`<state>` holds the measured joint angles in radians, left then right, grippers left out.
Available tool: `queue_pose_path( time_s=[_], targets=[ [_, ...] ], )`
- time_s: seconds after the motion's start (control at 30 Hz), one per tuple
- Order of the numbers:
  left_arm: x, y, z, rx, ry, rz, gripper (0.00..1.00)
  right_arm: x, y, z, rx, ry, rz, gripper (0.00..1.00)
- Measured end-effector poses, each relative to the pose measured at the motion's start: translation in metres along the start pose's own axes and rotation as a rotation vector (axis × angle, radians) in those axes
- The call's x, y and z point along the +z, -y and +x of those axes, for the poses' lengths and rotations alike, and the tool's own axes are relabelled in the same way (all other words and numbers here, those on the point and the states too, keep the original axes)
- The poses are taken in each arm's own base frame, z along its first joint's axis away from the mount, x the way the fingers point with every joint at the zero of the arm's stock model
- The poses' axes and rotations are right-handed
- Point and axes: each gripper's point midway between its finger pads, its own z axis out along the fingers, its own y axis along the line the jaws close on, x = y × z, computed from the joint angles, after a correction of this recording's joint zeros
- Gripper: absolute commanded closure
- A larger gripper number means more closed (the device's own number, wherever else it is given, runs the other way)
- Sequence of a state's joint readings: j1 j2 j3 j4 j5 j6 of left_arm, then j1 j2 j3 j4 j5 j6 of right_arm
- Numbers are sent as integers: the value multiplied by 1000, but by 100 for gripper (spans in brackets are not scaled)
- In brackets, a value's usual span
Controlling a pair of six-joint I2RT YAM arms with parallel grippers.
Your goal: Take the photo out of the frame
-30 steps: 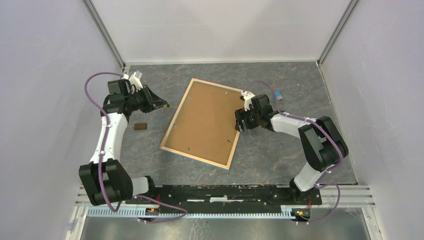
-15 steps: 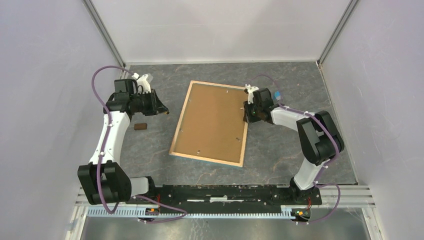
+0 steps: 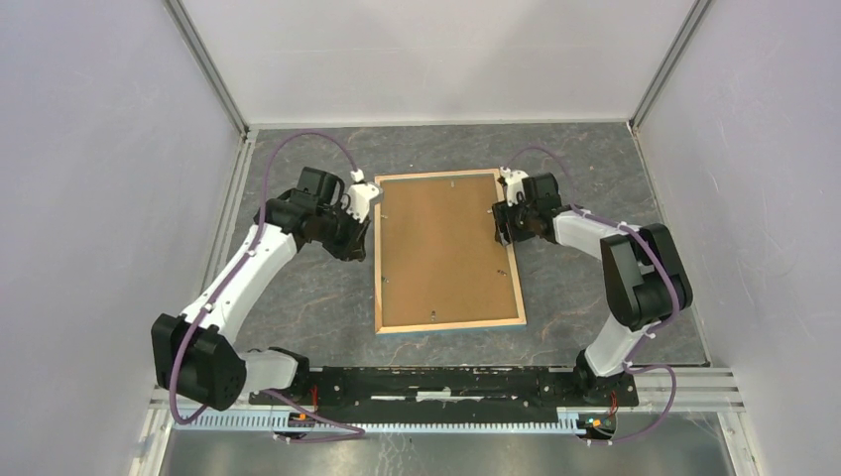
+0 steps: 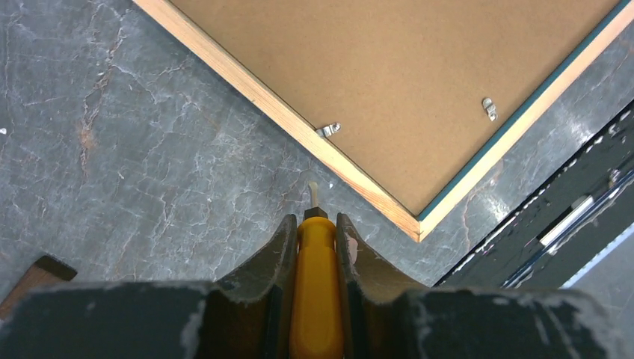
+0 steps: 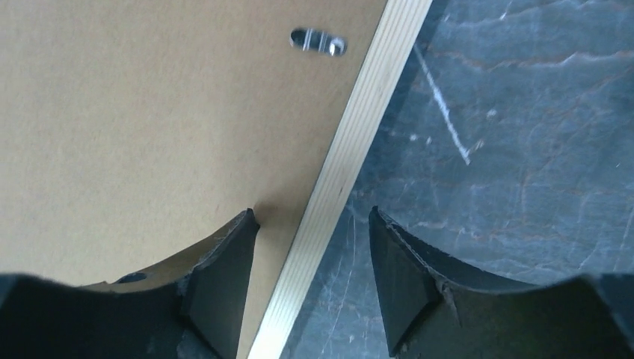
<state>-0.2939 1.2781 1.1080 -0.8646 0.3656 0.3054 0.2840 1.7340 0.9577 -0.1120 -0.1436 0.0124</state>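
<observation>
The frame (image 3: 446, 248) lies face down, its brown fibreboard back up, with light wood edging and small metal tabs (image 4: 327, 130). The photo is hidden under the back. My left gripper (image 3: 355, 248) is just left of the frame's left edge, shut on a yellow-handled tool (image 4: 318, 284) whose thin tip points at the table near the edge (image 4: 351, 179). My right gripper (image 3: 503, 230) is open, one finger over the backboard and the other over the table, straddling the frame's right wood edge (image 5: 351, 149). A tab (image 5: 318, 41) lies ahead of it.
A small dark brown block (image 4: 34, 273) lies on the grey marbled table left of the left gripper. The black base rail (image 3: 446, 382) runs along the near edge, close to the frame's near side. White walls enclose the table.
The frame has turned anticlockwise until square with the table. My left arm has swung right to the frame's left edge. My right gripper moved up along with the frame's right edge.
</observation>
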Motion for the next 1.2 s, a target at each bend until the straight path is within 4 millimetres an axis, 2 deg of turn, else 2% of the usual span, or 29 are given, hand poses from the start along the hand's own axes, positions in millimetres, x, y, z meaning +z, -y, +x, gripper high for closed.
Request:
queue_pose_path(
  time_s=[0.23, 0.47, 0.67, 0.9, 1.03, 1.13, 1.2],
  targets=[
    [12, 22, 7, 140, -55, 7, 98, -20, -5, 21, -5, -37, -93, 30],
    [32, 42, 18, 241, -122, 25, 98, -26, -16, 40, -26, -61, -150, 39],
    [44, 49, 18, 307, -124, 10, 98, -25, -20, 42, -26, -57, -169, 55],
    [57, 54, 27, 395, -156, -18, 98, -25, -18, 42, -9, -51, -168, 69],
    [63, 55, 31, 421, -172, -32, 98, -25, -17, 41, 7, -50, -164, 83],
    [66, 53, 30, 425, -170, -43, 98, -25, -17, 41, 32, -51, -158, 97],
    [68, 50, 28, 428, -168, -58, 98, -24, -17, 40, 45, -49, -158, 100]
  ],
)
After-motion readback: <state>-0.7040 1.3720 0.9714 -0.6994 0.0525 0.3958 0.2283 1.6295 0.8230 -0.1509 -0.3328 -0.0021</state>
